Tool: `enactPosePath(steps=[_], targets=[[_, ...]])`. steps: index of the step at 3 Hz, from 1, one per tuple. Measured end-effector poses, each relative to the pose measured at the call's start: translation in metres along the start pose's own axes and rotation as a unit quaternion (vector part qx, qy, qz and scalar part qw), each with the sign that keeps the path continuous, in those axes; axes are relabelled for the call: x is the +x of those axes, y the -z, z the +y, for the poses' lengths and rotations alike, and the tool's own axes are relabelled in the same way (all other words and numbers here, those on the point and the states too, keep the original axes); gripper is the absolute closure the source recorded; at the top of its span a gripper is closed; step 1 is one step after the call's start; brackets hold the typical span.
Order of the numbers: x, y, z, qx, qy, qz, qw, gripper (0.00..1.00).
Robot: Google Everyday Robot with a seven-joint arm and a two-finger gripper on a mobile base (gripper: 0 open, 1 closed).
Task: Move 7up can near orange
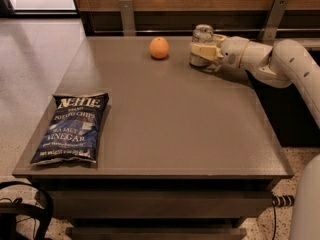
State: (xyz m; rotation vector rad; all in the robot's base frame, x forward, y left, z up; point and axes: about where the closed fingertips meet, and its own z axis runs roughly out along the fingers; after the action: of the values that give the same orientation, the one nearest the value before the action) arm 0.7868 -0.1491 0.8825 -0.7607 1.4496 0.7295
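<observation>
The 7up can is a small silver can standing upright at the far right of the grey table. My gripper reaches in from the right and is shut on the can, with a cream finger across its side. The can's base is at or just above the tabletop; I cannot tell which. The orange is round and smooth and sits on the table a short way left of the can, apart from it.
A blue chip bag lies flat near the table's front left corner. A wooden wall with metal brackets runs behind the far edge. My white arm spans the table's far right side.
</observation>
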Motion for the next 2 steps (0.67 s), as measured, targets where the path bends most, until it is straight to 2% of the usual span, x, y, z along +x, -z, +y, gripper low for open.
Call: enactPosePath(steps=[1,2], targets=[[0.0013,-0.0032,0.0011,0.0,0.003,0.0,1.0,0.86],[0.0013,-0.0064,0.0029,-0.003,0.002,0.0,1.0,0.62]])
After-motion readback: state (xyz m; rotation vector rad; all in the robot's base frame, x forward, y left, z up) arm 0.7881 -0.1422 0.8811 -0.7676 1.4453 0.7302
